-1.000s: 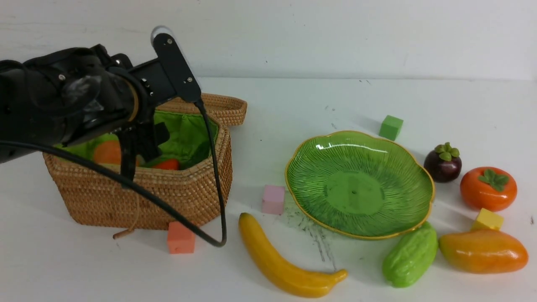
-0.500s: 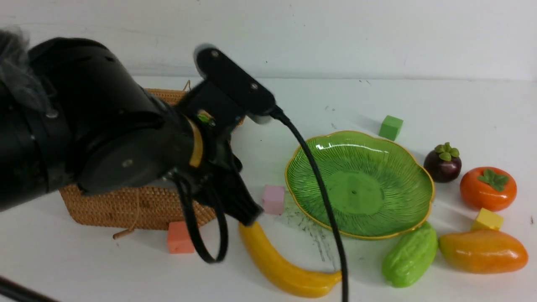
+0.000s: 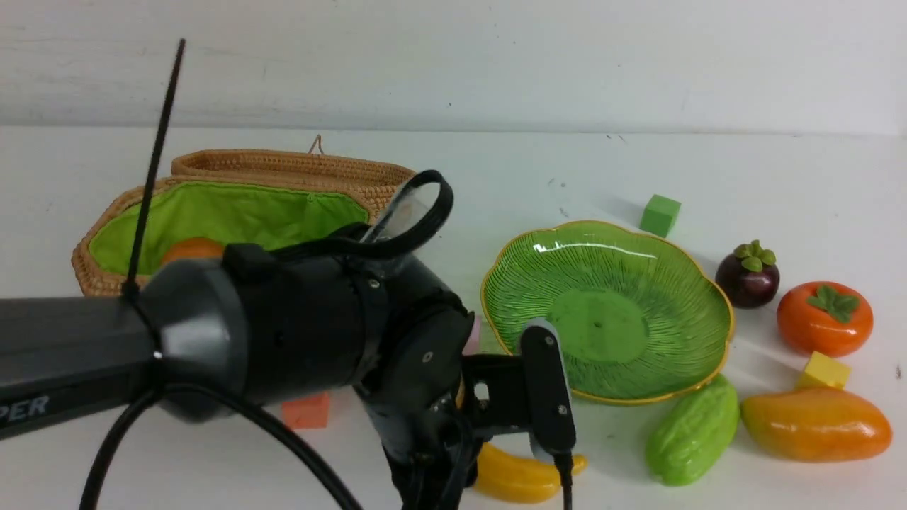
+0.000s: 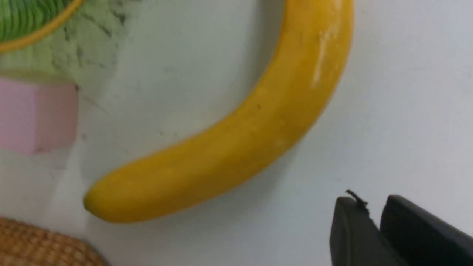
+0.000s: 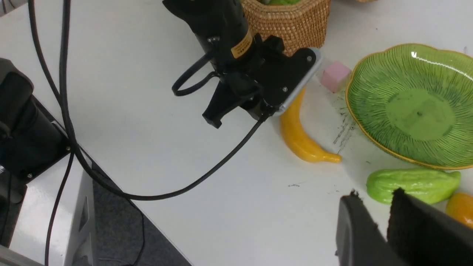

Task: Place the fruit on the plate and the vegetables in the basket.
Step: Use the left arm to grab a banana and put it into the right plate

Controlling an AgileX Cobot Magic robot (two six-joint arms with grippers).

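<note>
A: L arm (image 3: 283, 319) sweeps in across the woven tan wicker basket (image 3: 276, 166), wrist bent, gripper end angled down by the glossy, curved banana (image 3: 521, 478). Basket's got smooth green cloth lining (image 3: 241, 212); one rounded orange-brown item (image 3: 193, 249) sits inside, part hidden, can't ID it.

B: And the L gripper (image 4: 373, 199)?

A: Tips slightly apart, nothing btwn them. Banana's on the table (image 3: 397, 453), near the tips but not gripped.

B: R gripper (image 5: 375, 194) same: narrow gap, empty, above the table. Plate (image 3: 599, 326)?

A: Ribbed green glass, scalloped edge, thin gold rim, bare. To its right, the round dark mangosteen (image 3: 747, 276) w/ green cap, then the squat, shiny persimmon (image 3: 825, 319). Smooth oval mango (image 3: 815, 425) is closer in, beside the bumpy green gourd (image 3: 693, 432), which is right by the plate rim. All on the table.

B: Foam cubes too: green (image 3: 660, 215) behind the plate, yellow (image 3: 823, 370) by the mango, coral (image 3: 307, 411) part hidden under the arm's line, pink (image 5: 335, 76) btwn basket & plate.
</note>
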